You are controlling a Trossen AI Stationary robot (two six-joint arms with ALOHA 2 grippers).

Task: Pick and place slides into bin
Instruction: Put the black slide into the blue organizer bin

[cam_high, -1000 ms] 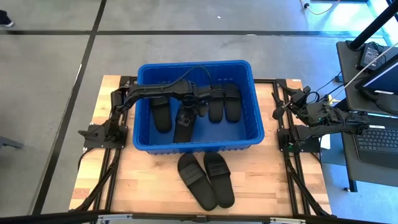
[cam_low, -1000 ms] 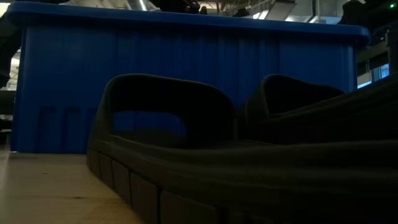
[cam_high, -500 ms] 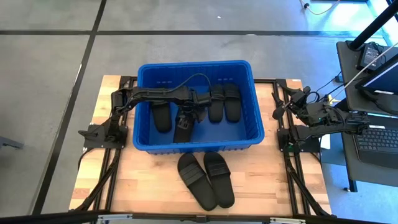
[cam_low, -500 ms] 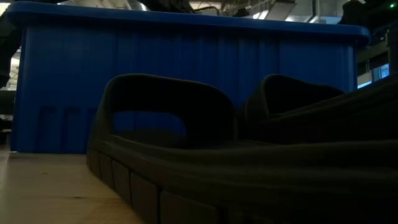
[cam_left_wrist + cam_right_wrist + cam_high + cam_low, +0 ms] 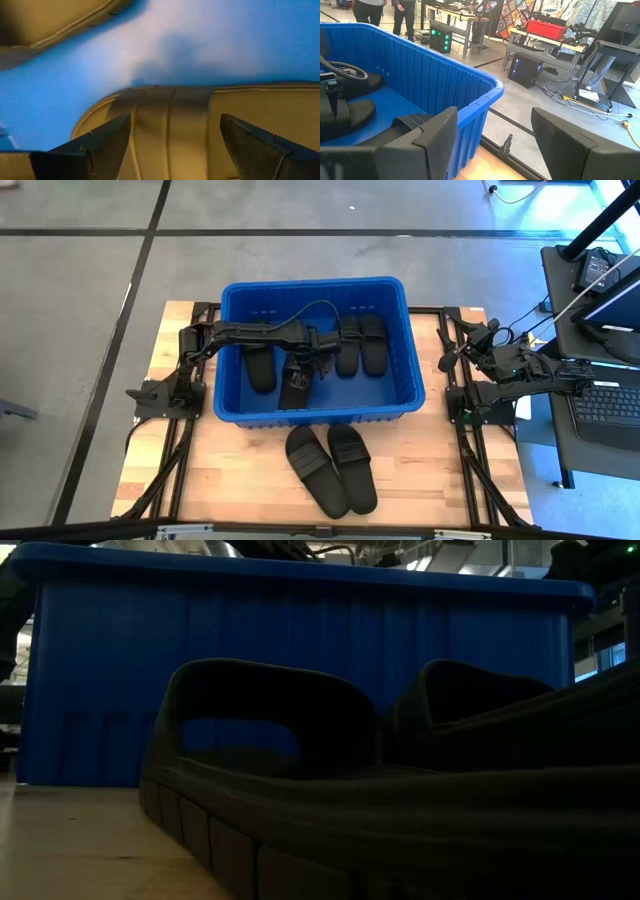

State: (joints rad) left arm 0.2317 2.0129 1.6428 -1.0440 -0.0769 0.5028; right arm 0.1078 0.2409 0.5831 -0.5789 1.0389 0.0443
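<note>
The blue bin (image 5: 415, 380) stands mid-table and holds several black slides: one at its left (image 5: 260, 367), one in the middle (image 5: 294, 385), two side by side at the right (image 5: 360, 345). Two more slides (image 5: 332, 468) lie flat on the table in front of the bin, and they fill the low view (image 5: 300, 770). My left gripper (image 5: 322, 358) is open inside the bin, just above the middle slide (image 5: 200, 115), which lies on the bin floor. My right gripper (image 5: 495, 140) is open and empty at the table's right edge.
The bin's walls (image 5: 445, 80) enclose my left arm's working space. Bare wooden table lies left and right of the two front slides. A desk with a laptop (image 5: 605, 405) stands beyond the right edge. People stand in the room far behind (image 5: 402, 12).
My left arm has sunk lower into the bin, and its gripper has gone a little toward the bin's right side. The middle slide has stayed on the bin floor.
</note>
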